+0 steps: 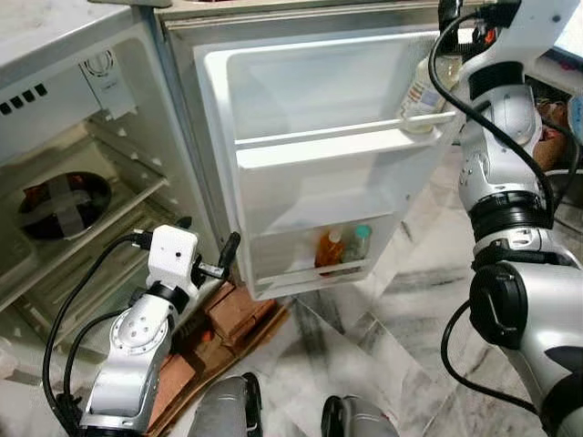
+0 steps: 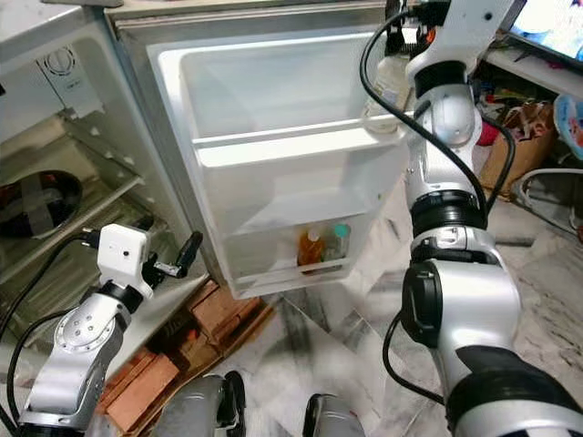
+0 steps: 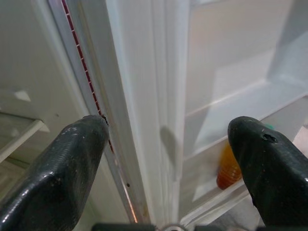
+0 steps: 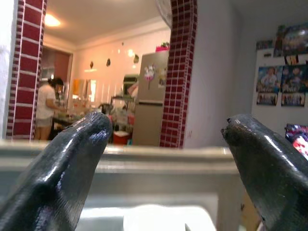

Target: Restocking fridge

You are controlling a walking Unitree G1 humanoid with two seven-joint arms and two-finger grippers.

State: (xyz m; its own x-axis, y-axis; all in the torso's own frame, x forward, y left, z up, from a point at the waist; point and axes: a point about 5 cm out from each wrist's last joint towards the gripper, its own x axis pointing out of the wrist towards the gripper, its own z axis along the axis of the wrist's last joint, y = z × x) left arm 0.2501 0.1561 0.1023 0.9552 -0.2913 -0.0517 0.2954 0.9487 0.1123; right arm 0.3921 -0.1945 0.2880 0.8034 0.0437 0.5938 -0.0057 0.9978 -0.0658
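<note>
Left eye view shows a pale bottle [image 1: 421, 89] standing on the upper shelf of the open fridge door [image 1: 319, 155], at the outer end, behind the shelf's rail [image 1: 346, 132]. It stands upright, long axis vertical, neck up and partly hidden by the right arm. The right gripper [image 4: 163, 159] is raised above the door's top edge, fingers spread wide and holding nothing, pointing past the door into the room beyond, where a person stands far off. On the door's bottom shelf an orange bottle [image 1: 330, 248] and a teal-capped bottle [image 1: 359, 242] stand side by side, both upright. The left gripper [image 1: 221, 261] sits low by the door's hinge edge, fingers wide and empty. The risk, as I judge it: the right arm and its cable hang just beside the pale bottle, so drawing the arm back carelessly could tip it over the rail.
</note>
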